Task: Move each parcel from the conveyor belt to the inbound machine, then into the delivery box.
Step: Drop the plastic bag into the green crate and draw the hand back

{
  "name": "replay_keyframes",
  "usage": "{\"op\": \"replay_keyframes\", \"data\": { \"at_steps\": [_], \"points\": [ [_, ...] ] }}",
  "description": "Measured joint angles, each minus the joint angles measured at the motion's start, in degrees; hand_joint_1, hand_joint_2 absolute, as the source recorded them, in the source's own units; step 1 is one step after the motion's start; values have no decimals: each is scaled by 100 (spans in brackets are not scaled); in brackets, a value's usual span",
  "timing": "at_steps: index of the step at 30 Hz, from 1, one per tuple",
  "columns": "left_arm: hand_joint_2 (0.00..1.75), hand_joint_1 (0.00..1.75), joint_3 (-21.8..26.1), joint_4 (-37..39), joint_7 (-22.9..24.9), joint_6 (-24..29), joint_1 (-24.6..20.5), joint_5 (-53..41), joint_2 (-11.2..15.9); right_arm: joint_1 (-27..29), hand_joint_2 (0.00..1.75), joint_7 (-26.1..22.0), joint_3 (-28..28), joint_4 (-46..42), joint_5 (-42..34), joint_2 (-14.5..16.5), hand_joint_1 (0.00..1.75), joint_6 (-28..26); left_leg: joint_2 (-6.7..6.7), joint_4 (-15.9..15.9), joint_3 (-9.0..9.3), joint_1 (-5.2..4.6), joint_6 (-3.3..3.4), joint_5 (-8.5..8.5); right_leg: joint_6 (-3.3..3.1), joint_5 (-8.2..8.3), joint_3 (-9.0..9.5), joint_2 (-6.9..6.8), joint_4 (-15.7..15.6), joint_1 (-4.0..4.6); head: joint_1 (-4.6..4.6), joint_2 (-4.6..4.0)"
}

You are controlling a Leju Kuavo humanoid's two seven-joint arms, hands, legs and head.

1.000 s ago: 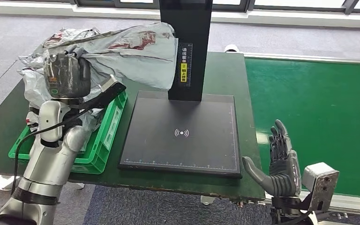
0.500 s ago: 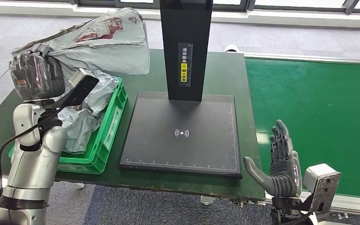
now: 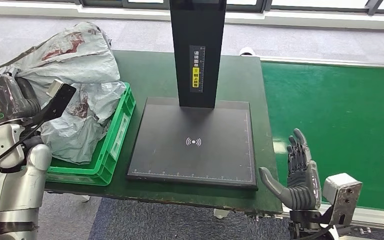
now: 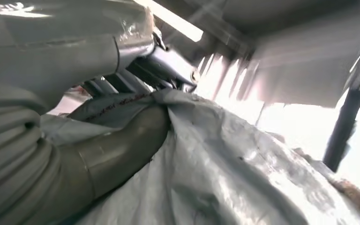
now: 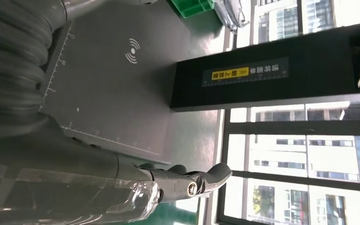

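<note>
Above the green crate (image 3: 114, 145), a grey parcel (image 3: 75, 60) is gripped by the left hand (image 3: 5, 97); it should be released low. The right hand (image 3: 295, 175) is held open, empty.

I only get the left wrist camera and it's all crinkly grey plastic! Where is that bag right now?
Observer: Your left hand holds the grey parcel up, just behind the green crate.
Operator: Is anything inside the crate?
Observer: Yes, a crumpled grey bag lies in it, spilling over the rim.
Operator: What's my other hand doing?
Observer: Your right hand is open with nothing in it, between the black scanner plate and the green conveyor belt.
</note>
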Motion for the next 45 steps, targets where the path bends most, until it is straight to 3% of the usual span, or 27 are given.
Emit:
{"op": "replay_keyframes", "data": {
  "at_steps": [2,7,13,24,25,28,29,36,45],
  "points": [
    [0,175,131,215,88,-462,187,-66,-7,-15,175,37,-3,4,8,1,0,111,3,0,0,0,-1,-1,0,0,-3,4,0,0,-1,0],
    [0,175,371,501,298,-1136,547,-257,-78,-49,175,56,-84,28,12,0,0,271,4,1,-4,0,-1,-1,0,0,-4,3,0,0,1,1],
    [0,175,547,515,346,-1704,633,-422,-190,-170,175,60,-98,114,-22,-1,0,338,2,1,-4,-1,0,-1,0,1,-4,2,0,0,1,1],
    [0,175,583,517,304,-1849,638,-423,-290,-310,175,75,-98,207,-46,-3,0,340,3,1,-3,0,-1,0,-1,2,-3,1,0,2,1,1],
    [0,161,584,517,304,-1849,638,-423,-293,-312,175,75,-99,208,-46,-3,0,340,3,1,-3,0,-1,0,-1,1,-3,1,0,2,1,1],
    [0,36,585,518,304,-1864,639,-442,-299,-317,175,77,-100,210,-46,-3,0,343,2,1,-3,0,-1,0,-1,1,-3,1,0,2,1,0],
    [0,6,585,518,304,-1887,639,-463,-302,-319,175,85,-100,211,-46,-3,0,347,2,1,-3,0,-1,0,-1,1,-3,1,0,2,0,1],
    [0,0,576,533,200,-2056,609,-539,-390,-376,175,212,-128,216,-23,1,0,373,2,2,-2,-1,-1,0,0,2,-5,1,0,1,0,0],
    [0,0,371,626,-72,-2094,390,19,-483,-382,175,249,-203,218,-1,6,0,403,3,2,0,-1,-1,0,-4,6,-4,2,0,1,-1,0]
  ]
}}
